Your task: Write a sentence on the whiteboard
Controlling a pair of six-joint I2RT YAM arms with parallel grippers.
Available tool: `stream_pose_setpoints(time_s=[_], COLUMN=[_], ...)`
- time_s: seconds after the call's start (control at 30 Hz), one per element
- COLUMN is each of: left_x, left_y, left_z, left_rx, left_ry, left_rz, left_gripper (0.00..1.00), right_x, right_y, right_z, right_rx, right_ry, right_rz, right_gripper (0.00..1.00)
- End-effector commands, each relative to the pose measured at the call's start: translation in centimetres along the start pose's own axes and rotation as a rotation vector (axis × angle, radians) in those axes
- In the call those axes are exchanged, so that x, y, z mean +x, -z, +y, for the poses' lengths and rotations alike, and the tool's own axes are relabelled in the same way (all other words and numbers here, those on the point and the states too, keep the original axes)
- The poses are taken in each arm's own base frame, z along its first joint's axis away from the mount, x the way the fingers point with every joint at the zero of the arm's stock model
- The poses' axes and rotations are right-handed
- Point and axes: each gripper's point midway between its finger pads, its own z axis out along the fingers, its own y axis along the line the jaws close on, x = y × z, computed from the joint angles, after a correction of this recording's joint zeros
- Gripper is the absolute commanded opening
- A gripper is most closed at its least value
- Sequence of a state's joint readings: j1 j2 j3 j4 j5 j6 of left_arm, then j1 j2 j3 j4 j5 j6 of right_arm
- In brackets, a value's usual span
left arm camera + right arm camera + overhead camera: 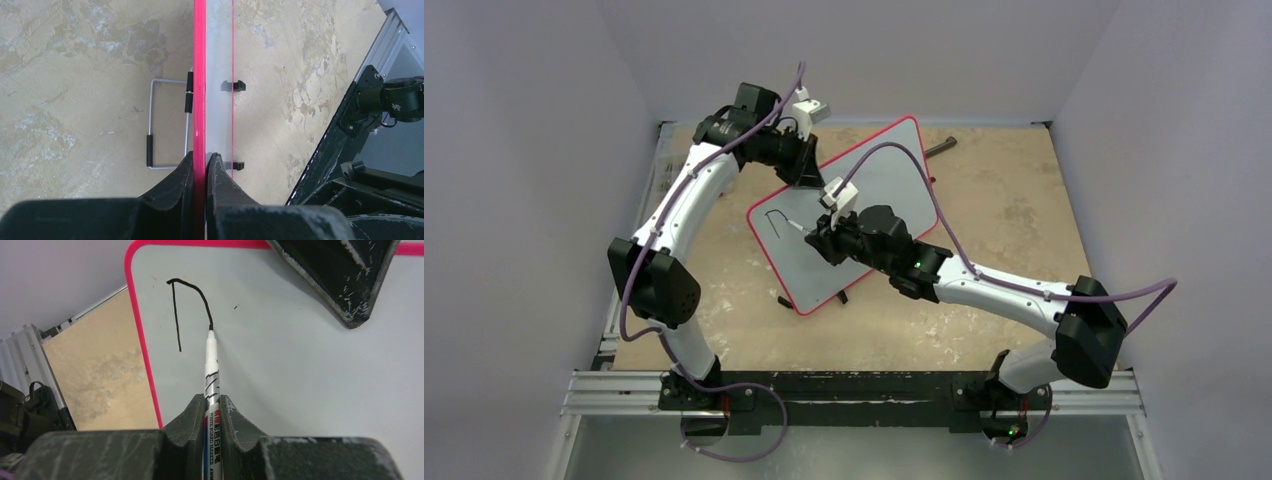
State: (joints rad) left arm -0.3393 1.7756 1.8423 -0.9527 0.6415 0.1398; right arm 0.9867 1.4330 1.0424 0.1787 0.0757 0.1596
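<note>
Whiteboard point(796, 262) stands propped on the bench point(1004, 200), its red rim pinched by the left gripper point(205, 159). The right gripper point(212, 402) clamps a marker point(210, 365), whose tip touches the end of a black stroke point(176, 315).

Tabletop point(1014, 210): tan, mottled, with worn pale patches. Plain pale grey-lilac walls point(514, 150) enclose it on the left, far and right sides. Aluminium rail point(874, 398) runs along the near edge. Lighting even and diffuse, shadows soft.

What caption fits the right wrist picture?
The right arm's jaws grip a marker whose tip touches a curved black stroke on the whiteboard.
</note>
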Motion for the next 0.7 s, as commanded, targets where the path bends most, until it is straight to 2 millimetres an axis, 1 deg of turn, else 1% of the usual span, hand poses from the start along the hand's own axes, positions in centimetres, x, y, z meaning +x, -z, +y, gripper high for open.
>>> stream_pose_setpoints(time_s=[0.0, 0.1, 0.27, 0.47, 0.67], left_x=[3.6, 3.7, 3.8, 3.8, 3.9], left_y=[-1.1, -1.1, -1.0, -1.0, -1.0], left_z=[3.5, 3.6, 3.8, 3.9, 4.0], left_rx=[-0.18, -0.181, -0.189, -0.195, -0.197], left_ry=[-0.113, -0.118, -0.122, -0.121, -0.12], left_rz=[0.156, 0.161, 0.167, 0.168, 0.172], left_gripper=[0.0, 0.0, 0.0, 0.0, 0.0], right_x=[1.8, 1.9, 2.0, 2.6, 3.1], right_y=[0.0, 0.0, 0.1, 0.3, 0.0], right_z=[-0.3, 0.2, 0.2, 0.9, 1.4], right_rx=[-0.018, -0.049, -0.051, -0.092, -0.122], right_ry=[0.029, 0.033, 0.036, 0.036, 0.032], right_rz=[0.056, 0.063, 0.068, 0.089, 0.102], right_gripper=[0.0, 0.0, 0.0, 0.0, 0.0])
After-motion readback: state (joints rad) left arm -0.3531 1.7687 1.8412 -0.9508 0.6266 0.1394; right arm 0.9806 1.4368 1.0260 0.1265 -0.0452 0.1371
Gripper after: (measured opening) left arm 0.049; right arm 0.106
